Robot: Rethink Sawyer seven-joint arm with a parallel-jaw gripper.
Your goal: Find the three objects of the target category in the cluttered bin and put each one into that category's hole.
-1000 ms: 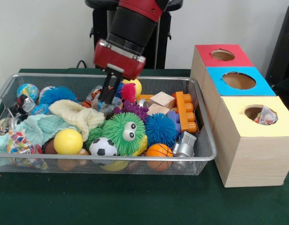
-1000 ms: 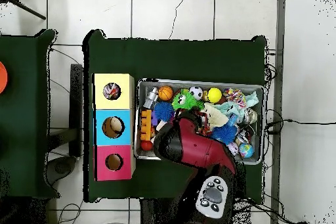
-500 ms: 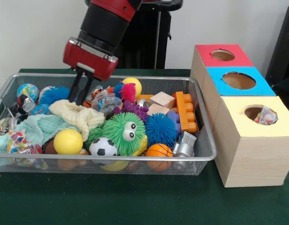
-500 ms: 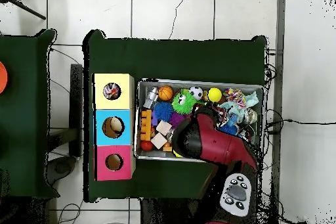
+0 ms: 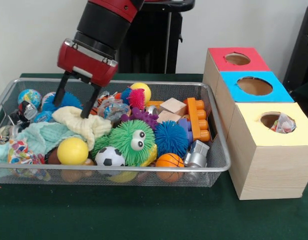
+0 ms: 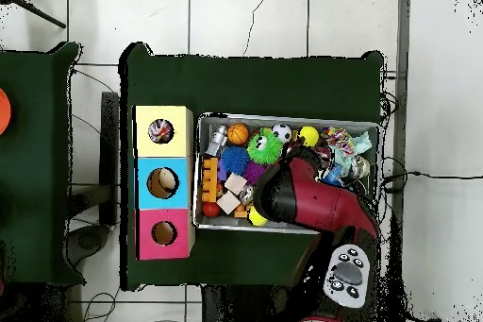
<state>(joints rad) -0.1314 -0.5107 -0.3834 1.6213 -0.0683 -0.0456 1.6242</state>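
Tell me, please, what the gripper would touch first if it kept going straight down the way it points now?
Most likely the blue spiky ball between its open fingers, or the cream cloth just beside it; the gripper hangs right over both, though depth is hard to judge.

Surface [image 5: 144,215] dark green. Wire bin [image 5: 214,165] silver. Box tops: red [image 5: 237,59], blue [image 5: 254,86], yellow [image 5: 276,122]. Spiky monster [image 5: 131,140] green; soccer ball [image 5: 110,156] black-white; basketball [image 5: 170,161] orange; smooth ball [image 5: 72,150] yellow; spiky ball [image 5: 171,137] blue; cloth [image 5: 84,123] pale yellow.
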